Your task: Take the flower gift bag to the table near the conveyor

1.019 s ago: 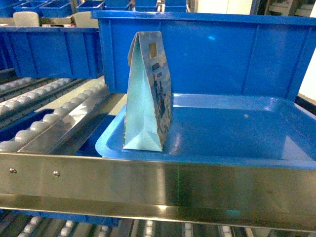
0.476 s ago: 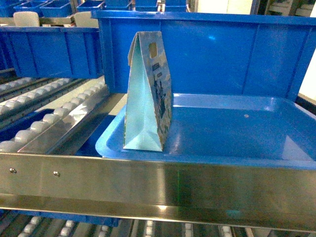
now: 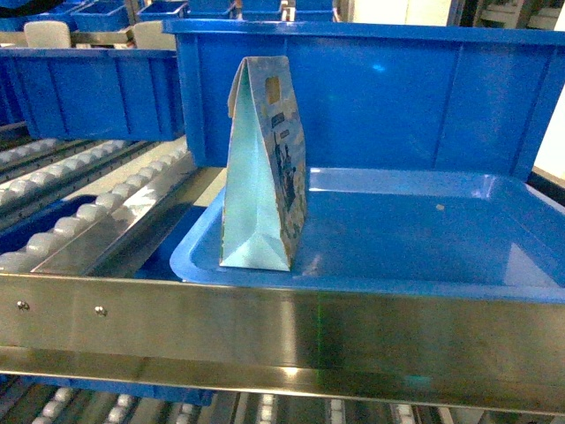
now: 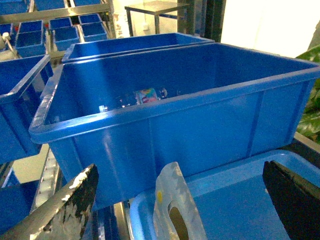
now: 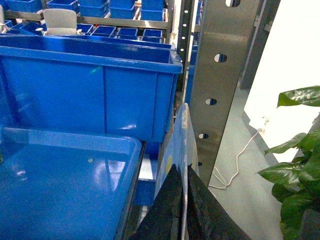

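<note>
Now my left end effector hangs up high over the flower gift bag. Its two dark fingers are spread wide apart, one on each side of the bag's top. They do not touch the bag. From my left wrist I see the top of the bag, with its handle hole, between them.

My right end effector is off to the right side, beside a shiny steel post with round holes. Its two black fingers are pressed together on a thin pale sheet that sticks straight up. I cannot tell what the sheet is. A green plant is near it on the right.

From my head, the bag stands up straight in the left corner of a flat blue tray. Nothing else sits in the tray with it. The tray lies on the conveyor, behind a long steel rail.

Just behind the tray is a big blue bin. A small clear bottle lies on its side in there. More blue bins stand farther back on the left.
</note>
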Robot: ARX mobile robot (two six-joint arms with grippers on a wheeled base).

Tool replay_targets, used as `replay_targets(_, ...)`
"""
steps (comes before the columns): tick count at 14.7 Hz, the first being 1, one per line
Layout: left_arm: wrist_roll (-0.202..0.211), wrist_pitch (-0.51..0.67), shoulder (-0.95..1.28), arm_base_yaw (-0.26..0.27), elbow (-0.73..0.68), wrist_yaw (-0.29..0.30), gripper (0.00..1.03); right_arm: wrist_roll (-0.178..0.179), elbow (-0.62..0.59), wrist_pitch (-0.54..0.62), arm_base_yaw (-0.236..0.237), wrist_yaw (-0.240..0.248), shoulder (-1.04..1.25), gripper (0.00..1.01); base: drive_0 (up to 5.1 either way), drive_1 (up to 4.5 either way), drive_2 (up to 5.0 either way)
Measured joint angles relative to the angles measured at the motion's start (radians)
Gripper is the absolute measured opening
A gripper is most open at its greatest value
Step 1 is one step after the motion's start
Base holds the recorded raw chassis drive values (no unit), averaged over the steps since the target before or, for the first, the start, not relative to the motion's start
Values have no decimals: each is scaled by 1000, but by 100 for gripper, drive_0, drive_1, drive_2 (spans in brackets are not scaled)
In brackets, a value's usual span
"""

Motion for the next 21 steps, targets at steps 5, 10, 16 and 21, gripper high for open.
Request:
replay_targets(5,23,-57,77,-68,21,-105,98,0,0,0,0,0,0,3,0,0,0)
replay_targets(10,26,-77,116,-96,6,-150,98,0,0,0,0,0,0,3,0,0,0)
replay_targets(16,45,-45,165,-118,-12,-185,98,0,0,0,0,0,0,3,0,0,0)
replay_targets(21,41,-57,166,-122,-14,-197,54,0,0,0,0,0,0,3,0,0,0)
